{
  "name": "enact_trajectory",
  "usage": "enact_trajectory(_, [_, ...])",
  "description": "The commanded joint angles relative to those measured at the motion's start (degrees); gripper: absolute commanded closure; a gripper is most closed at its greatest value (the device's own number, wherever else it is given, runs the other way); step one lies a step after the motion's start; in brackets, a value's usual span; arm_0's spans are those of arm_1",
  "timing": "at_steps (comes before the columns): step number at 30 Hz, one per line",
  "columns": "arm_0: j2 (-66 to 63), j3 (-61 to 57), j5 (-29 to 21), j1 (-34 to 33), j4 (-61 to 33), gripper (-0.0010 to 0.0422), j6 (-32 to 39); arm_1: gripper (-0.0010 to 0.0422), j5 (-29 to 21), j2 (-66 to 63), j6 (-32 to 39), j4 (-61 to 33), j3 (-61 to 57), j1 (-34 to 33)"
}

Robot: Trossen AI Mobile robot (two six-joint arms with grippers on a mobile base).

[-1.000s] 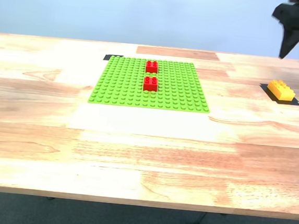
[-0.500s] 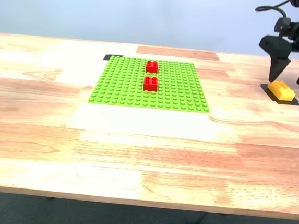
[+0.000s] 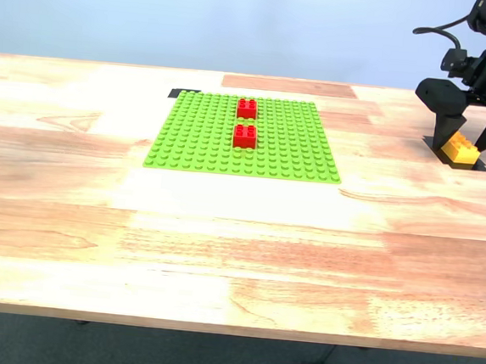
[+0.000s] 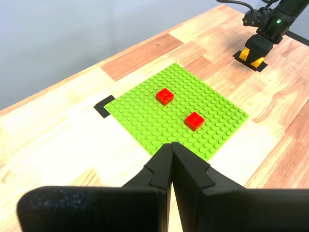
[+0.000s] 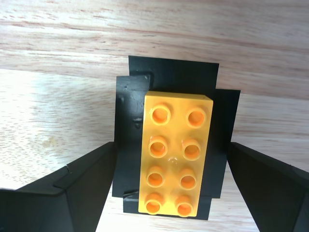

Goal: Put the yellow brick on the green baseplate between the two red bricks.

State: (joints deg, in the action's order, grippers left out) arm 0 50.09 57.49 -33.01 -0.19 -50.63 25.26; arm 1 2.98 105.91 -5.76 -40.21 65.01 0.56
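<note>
The yellow brick [image 5: 175, 153] lies flat, studs up, on a black tape patch [image 5: 166, 72] near the exterior view's right edge. My second gripper [image 3: 466, 144] is open and low over the table. Its fingers [image 5: 89, 181] stand on either side of the brick with a gap on each. The green baseplate [image 3: 196, 135] lies at the table's far middle. The two red bricks [image 3: 247, 107] [image 3: 244, 135] sit on it in a line with a short gap between them. My first gripper [image 4: 171, 146] is shut on nothing, hanging well back from the baseplate [image 4: 217, 104]; it does not show in the exterior view.
A black tape corner [image 3: 183, 92] marks the baseplate's far corner on the exterior view's left. A cable loops off the second arm [image 4: 268, 24]. The wooden table [image 3: 220, 248] stretches wide in front of the baseplate.
My second gripper has come down from above the table and now straddles the yellow brick. The bricks and the baseplate have not moved.
</note>
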Motion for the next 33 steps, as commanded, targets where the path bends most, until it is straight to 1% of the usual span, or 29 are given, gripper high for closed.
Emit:
enact_trajectory(1, [-0.2, 0.0, 0.0, 0.0, 0.0, 0.0412, 0.0, 0.0117, -0.2, 0.7, 0.8, 0.1, -0.1, 0.1])
enact_trajectory(4, [-0.4, 0.0, 0.0, 0.0, 0.0, 0.0412, 0.0, 0.0148, -0.2, 0.2, 1.2, 0.9, -0.2, 0.4])
enact_trajectory(8, [-0.5, 0.0, 0.0, 0.0, 0.0, 0.0413, 0.0, 0.0213, -0.1, -0.4, 1.2, 1.4, -0.1, 0.5])
enact_trajectory(17, [-0.7, 0.0, 0.0, 0.0, -0.1, 0.0412, 0.0, 0.041, 0.1, -0.5, 1.0, 1.5, -0.2, 0.5])
enact_trajectory(18, [-0.7, 0.0, 0.0, 0.0, -0.1, 0.0413, 0.0, 0.0417, 0.1, -0.5, 0.7, 1.7, -0.3, 0.5])
enact_trajectory(22, [-0.7, 0.0, 0.0, 0.0, -0.1, 0.0413, 0.0, 0.0387, 0.1, -0.8, 0.0, 1.4, 0.4, 0.5])
enact_trajectory(26, [-0.8, 0.0, 0.0, 0.0, 0.0, 0.0412, 0.0, 0.0386, 0.3, -3.5, -2.3, 0.7, 1.8, 0.7])
enact_trajectory(27, [-0.8, 0.0, 0.0, 0.0, 0.0, 0.0412, 0.0, 0.0386, 1.1, -4.7, -2.5, 0.5, 2.3, 0.8])
enact_trajectory(29, [-0.8, 0.0, 0.0, 0.0, 0.0, 0.0412, 0.0, 0.0386, 5.0, -7.2, -5.0, -0.1, 3.3, 1.0])
enact_trajectory(32, [-0.8, 0.0, 0.0, 0.0, 0.0, 0.0412, 0.0, 0.0386, 12.3, -11.2, -8.8, -2.2, 5.4, 2.7])
enact_trajectory(33, [-0.8, 0.0, 0.0, 0.0, 0.0, 0.0412, 0.0, 0.0386, 13.7, -12.7, -10.6, -3.1, 6.0, 3.6])
